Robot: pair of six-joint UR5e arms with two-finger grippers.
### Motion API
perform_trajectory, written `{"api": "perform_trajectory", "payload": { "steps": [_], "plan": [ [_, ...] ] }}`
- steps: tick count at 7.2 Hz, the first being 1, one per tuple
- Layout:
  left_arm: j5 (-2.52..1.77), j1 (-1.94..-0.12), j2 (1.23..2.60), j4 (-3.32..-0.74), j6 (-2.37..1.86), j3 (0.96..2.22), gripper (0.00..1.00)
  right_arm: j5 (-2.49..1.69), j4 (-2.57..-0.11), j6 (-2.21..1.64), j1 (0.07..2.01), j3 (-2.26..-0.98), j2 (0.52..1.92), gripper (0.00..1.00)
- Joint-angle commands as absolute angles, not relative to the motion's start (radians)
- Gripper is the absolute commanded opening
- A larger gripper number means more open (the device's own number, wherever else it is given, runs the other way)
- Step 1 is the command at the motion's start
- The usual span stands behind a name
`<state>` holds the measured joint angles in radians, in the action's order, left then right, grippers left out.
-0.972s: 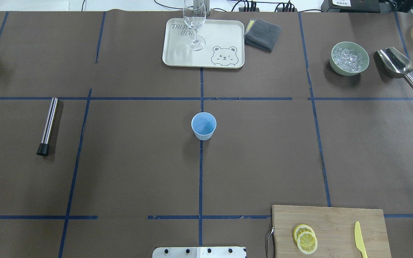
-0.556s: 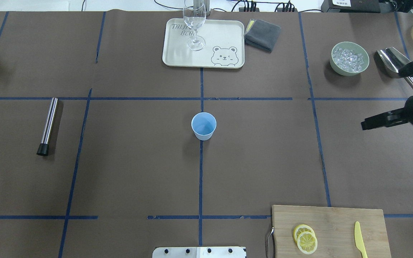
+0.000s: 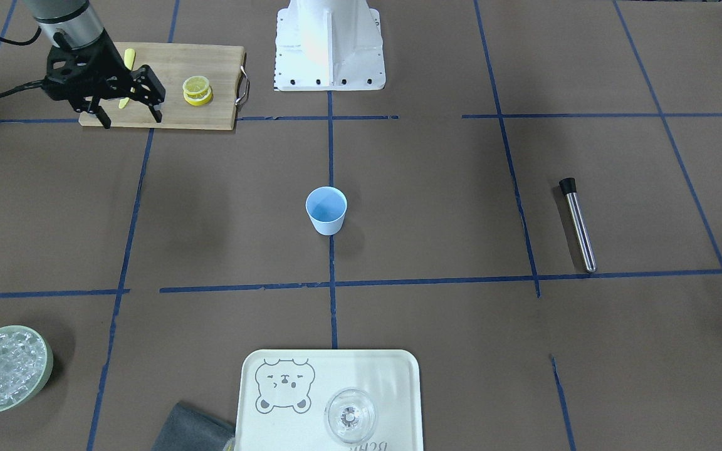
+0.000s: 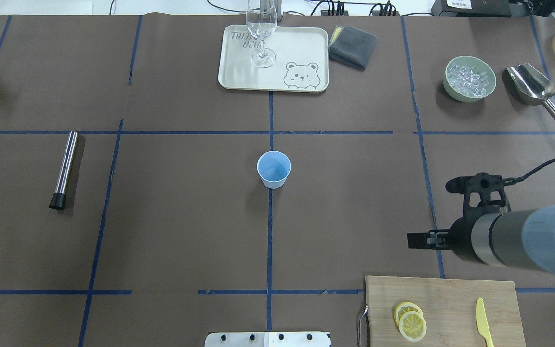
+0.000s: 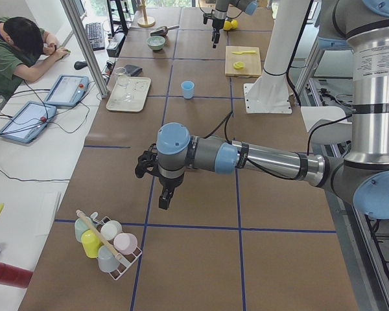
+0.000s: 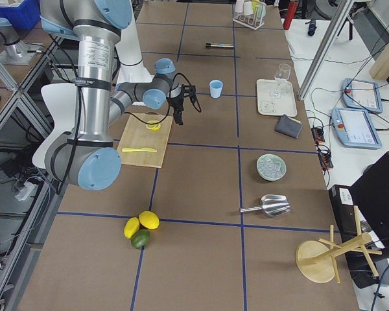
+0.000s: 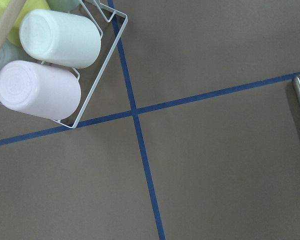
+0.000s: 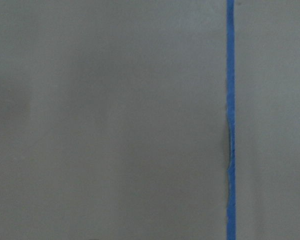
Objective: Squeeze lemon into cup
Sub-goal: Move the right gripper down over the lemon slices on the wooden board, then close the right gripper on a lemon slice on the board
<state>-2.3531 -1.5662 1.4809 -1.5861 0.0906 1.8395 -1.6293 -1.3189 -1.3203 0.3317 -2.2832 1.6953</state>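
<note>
The light-blue cup [image 4: 273, 168] stands upright at the table's middle, also in the front view [image 3: 326, 210]. Two lemon slices [image 4: 410, 322] lie overlapping on a wooden cutting board [image 4: 451, 296] at the near right; they show in the front view [image 3: 197, 89] too. My right gripper [image 4: 429, 212] is open and empty, hovering just beyond the board's far edge, right of the cup; the front view [image 3: 131, 119] shows its fingers spread. My left gripper [image 5: 161, 189] shows only in the left side view, far from the cup; it is open.
A yellow knife [image 4: 483, 320] lies on the board. A steel muddler [image 4: 64, 168] lies at left. A tray [image 4: 301, 46] with a stemmed glass [image 4: 261, 33], a grey cloth [image 4: 353, 46], an ice bowl [image 4: 447, 79] and a scoop [image 4: 533, 86] are at the back. A cup rack [image 7: 55, 65] is under the left wrist.
My right arm has come in from the right edge and swung toward the near side, from beside the scoop to just beyond the cutting board. Nothing else has moved.
</note>
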Motion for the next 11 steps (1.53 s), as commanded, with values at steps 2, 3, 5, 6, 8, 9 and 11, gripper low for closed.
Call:
{"api": "perform_trajectory", "payload": {
  "steps": [2,3,5,6,8,9,11],
  "plan": [
    [-2.353,-1.566,1.482,-1.586,0.091,1.842,1.0,-1.396,-1.318,-1.535,0.041,-2.284,1.7,1.0],
    [-2.353,-1.566,1.482,-1.586,0.091,1.842,1.0,-1.361,-1.321,-1.542,-0.001,-2.278,1.709,1.0],
    [-2.352,-1.566,1.482,-1.586,0.091,1.842,1.0,-1.339,-1.316,-1.566,-0.035,-2.261,1.727,1.0],
    [-2.352,-1.566,1.482,-1.586,0.092,1.842,1.0,-1.338,-1.313,-1.566,-0.037,-2.246,1.727,1.0],
    [-2.352,-1.566,1.483,-1.586,0.091,1.844,1.0,-1.338,-1.312,-1.568,-0.043,-2.223,1.723,1.0],
    [-2.352,-1.566,1.483,-1.586,0.091,1.844,1.0,-1.338,-1.312,-1.571,-0.049,-2.218,1.72,0.99],
    [-2.352,-1.566,1.483,-1.586,0.092,1.844,1.0,-1.335,-1.312,-1.571,-0.058,-2.215,1.718,0.94]
  ]
}}
